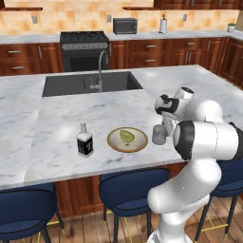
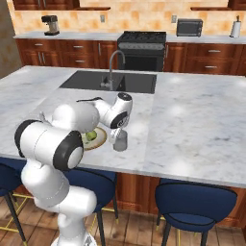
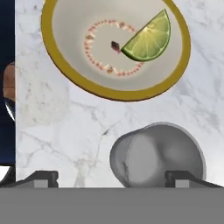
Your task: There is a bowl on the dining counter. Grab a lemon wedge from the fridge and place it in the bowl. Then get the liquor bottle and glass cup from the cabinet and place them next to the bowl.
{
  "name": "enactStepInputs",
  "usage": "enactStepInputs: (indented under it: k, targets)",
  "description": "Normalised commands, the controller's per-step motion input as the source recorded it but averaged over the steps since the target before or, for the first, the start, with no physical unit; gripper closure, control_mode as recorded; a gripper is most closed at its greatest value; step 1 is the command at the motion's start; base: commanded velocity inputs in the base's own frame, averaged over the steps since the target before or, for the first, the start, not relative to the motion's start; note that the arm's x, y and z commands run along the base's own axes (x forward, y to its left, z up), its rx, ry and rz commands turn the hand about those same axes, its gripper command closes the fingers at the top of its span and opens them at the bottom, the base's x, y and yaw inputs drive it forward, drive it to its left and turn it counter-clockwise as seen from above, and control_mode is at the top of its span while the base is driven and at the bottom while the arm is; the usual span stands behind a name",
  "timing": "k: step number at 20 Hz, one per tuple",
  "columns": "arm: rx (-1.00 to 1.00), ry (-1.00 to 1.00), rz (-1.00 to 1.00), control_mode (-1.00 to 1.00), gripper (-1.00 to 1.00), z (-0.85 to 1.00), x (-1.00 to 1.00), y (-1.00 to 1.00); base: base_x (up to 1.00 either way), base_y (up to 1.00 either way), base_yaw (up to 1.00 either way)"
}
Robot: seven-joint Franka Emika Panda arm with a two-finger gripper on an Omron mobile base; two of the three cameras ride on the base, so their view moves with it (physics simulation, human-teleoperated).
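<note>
A tan bowl (image 1: 114, 144) with a gold rim sits on the dining counter and holds a green lemon wedge (image 1: 126, 136). Left of it stands the liquor bottle (image 1: 85, 141), clear with a black label. The grey glass cup (image 1: 159, 135) stands upright on the marble just right of the bowl. My gripper (image 1: 163, 127) hangs right above the cup, pointing down. In the hand view the gripper (image 3: 113, 178) is open, fingers spread wide, the right one over the glass cup (image 3: 157, 155) and the left one well off to its left, not touching it, with the bowl (image 3: 65, 70) and lemon wedge (image 3: 148, 39) beyond.
A dark sink (image 1: 90, 83) with a faucet (image 1: 99, 71) lies at the counter's far side. Blue stools (image 1: 128, 185) stand under the near edge. Bare marble stretches to the right of the cup (image 2: 192, 125).
</note>
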Motion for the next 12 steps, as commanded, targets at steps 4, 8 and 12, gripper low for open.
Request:
enactStepInputs:
  k: [4,8,12]
  targets:
    - [0.00,-0.15,0.00,-1.00,-1.00,0.74,-0.82,0.02,0.00,0.00,0.00]
    - [0.00,-0.16,0.00,-1.00,-1.00,0.72,-1.00,0.11,0.00,0.00,0.00]
    - [0.00,-0.16,0.03,-1.00,-1.00,0.71,-1.00,0.22,0.00,0.00,0.00]
